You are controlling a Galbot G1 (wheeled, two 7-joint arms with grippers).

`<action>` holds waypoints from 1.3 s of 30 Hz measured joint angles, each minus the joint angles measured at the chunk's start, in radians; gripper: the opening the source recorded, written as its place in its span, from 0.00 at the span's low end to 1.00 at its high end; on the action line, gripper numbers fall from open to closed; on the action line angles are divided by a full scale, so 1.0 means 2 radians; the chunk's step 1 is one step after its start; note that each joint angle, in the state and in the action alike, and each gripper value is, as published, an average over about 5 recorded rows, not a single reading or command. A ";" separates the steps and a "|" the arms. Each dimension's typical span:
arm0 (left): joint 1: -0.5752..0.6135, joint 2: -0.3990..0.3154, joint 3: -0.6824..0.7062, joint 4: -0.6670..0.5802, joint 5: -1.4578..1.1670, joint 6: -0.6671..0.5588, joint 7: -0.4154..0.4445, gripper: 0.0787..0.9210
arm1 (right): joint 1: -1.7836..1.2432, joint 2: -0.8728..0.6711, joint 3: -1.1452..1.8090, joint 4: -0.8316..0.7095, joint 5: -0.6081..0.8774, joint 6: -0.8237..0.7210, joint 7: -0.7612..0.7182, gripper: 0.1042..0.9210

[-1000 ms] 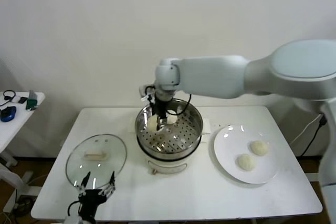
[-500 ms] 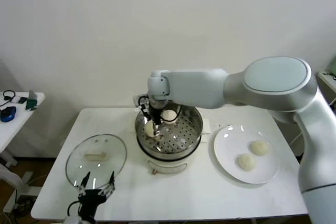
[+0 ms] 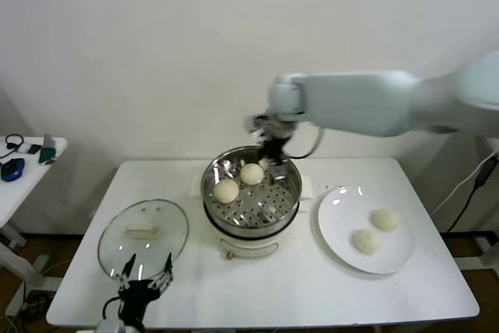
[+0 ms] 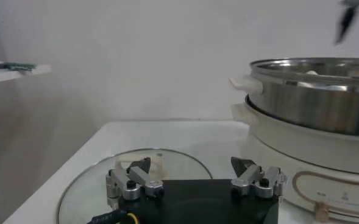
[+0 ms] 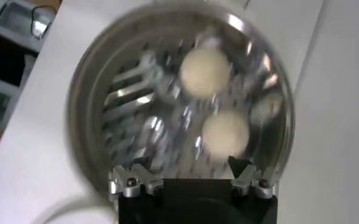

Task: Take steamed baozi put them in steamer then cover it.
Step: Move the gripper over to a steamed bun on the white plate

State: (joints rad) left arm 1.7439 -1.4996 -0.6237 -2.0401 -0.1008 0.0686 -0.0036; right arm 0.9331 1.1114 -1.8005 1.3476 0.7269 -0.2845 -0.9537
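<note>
The steamer [image 3: 251, 207] stands mid-table with two steamed baozi on its perforated tray, one at the left [image 3: 227, 190] and one further back [image 3: 251, 173]. Two more baozi [image 3: 384, 219] [image 3: 365, 241] lie on the white plate [image 3: 335, 216]. My right gripper [image 3: 274, 152] hangs open and empty above the steamer's far rim. Its wrist view looks down past the open gripper [image 5: 188, 169] onto both buns [image 5: 205, 71] [image 5: 225, 135]. The cover [image 3: 168, 224], a glass lid with a cream handle, lies flat at the left. My left gripper [image 3: 142, 285] rests open at the lid's near edge [image 4: 94, 182], empty [image 4: 191, 167].
A small side table [image 3: 23, 154] with dark gadgets stands off to the left. The wall runs close behind the steamer. The steamer's steel wall [image 4: 313, 97] rises beside the lid in the left wrist view. Bare tabletop [image 3: 265, 286] lies in front of the steamer.
The right gripper let go of a baozi at the steamer's left side, opened wide, rose and swung right toward the far rim. The left arm has not moved.
</note>
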 measured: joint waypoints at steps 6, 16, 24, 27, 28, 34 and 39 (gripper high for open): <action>-0.002 -0.002 -0.002 0.000 0.001 0.000 0.001 0.88 | 0.004 -0.110 -0.029 0.055 -0.050 0.003 0.004 0.88; -0.001 -0.006 -0.002 0.000 0.007 0.000 0.002 0.88 | -0.089 -0.222 0.009 0.076 -0.143 -0.003 0.021 0.88; 0.003 -0.008 0.000 0.000 0.010 -0.002 0.001 0.88 | -0.178 -0.249 0.070 0.056 -0.196 -0.014 0.040 0.88; 0.004 -0.008 -0.001 0.001 0.010 -0.002 0.001 0.88 | -0.207 -0.251 0.091 0.045 -0.208 -0.018 0.048 0.88; 0.004 -0.007 -0.001 0.001 0.010 -0.002 0.001 0.88 | -0.216 -0.251 0.098 0.042 -0.211 -0.020 0.049 0.88; 0.004 -0.006 -0.002 0.001 0.010 -0.002 0.001 0.88 | -0.260 -0.250 0.129 0.023 -0.223 -0.026 0.059 0.88; 0.003 -0.005 -0.001 0.001 0.010 -0.002 0.001 0.88 | -0.284 -0.246 0.148 0.011 -0.231 -0.028 0.064 0.87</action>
State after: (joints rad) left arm 1.7497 -1.5106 -0.6264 -2.0379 -0.0805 0.0654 -0.0014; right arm 0.3654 0.6187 -1.5050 1.3687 0.2644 -0.3415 -0.8257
